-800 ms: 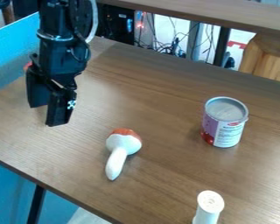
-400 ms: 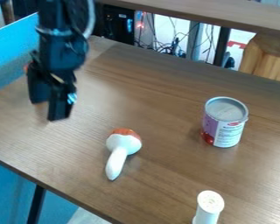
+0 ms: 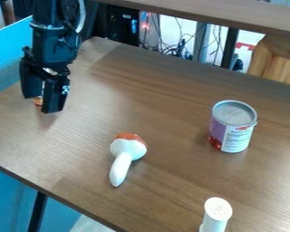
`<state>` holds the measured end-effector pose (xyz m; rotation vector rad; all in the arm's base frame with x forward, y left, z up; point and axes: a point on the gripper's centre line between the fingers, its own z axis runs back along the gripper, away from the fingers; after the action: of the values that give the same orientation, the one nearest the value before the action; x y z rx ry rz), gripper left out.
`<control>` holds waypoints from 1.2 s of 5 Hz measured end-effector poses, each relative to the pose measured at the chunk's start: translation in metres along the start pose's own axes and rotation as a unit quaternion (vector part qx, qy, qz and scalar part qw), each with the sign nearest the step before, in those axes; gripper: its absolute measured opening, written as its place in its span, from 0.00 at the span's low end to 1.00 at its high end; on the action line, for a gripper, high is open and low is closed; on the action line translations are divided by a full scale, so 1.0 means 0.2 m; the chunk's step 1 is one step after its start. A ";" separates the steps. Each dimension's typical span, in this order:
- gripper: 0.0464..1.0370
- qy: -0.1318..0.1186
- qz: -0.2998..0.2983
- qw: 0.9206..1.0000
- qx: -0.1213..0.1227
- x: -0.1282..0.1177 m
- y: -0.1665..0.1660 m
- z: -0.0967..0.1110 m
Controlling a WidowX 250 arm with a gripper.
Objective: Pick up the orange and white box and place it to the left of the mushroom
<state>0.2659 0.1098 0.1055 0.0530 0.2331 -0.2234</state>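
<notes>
Gripper at 9 to 10 o'clock, small orange thing on the table behind its jaws

Clock taken from centre of view, 12 at top edge. Gripper (image 3: 41, 104) hangs low over the brown table (image 3: 166, 90), between 9 and 10 o'clock, its arm (image 3: 50, 43) rising towards 11. Jaws: wide, a clear gap between them. A small orange thing (image 3: 38, 102) shows in that gap, near the tips; it lies on the table behind the jaws; cannot tell its full shape, most of it being hidden.

Toy mushroom (image 3: 128, 148): lying on the table between 6 and 7 o'clock, well apart from the gripper. Orange-red top towards 1 o'clock, white stem pointing to 7.

Tin can (image 3: 234, 127): upright at 3 o'clock, grey top, purple and white label with red low on its side.

White cylinder (image 3: 217, 215): at 5 o'clock, upright, its lower part cut by the view's edge.

Surroundings: blue panel (image 3: 8, 56) along the table's side at 10 o'clock; tangled cables (image 3: 181, 47) beyond the table, near 1; black table leg (image 3: 37, 213) below the edge at 7 to 8
</notes>
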 end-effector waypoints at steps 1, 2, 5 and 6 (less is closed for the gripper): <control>0.96 -0.026 0.015 0.999 0.010 0.00 0.12 0.07; 0.96 -0.073 0.027 0.997 0.018 0.02 0.24 0.17; 0.96 -0.083 0.128 0.988 0.028 0.11 0.54 0.17; 0.96 -0.089 0.128 0.988 0.014 0.15 0.54 0.15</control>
<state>0.3257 0.2061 0.1307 0.0899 0.0442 0.0246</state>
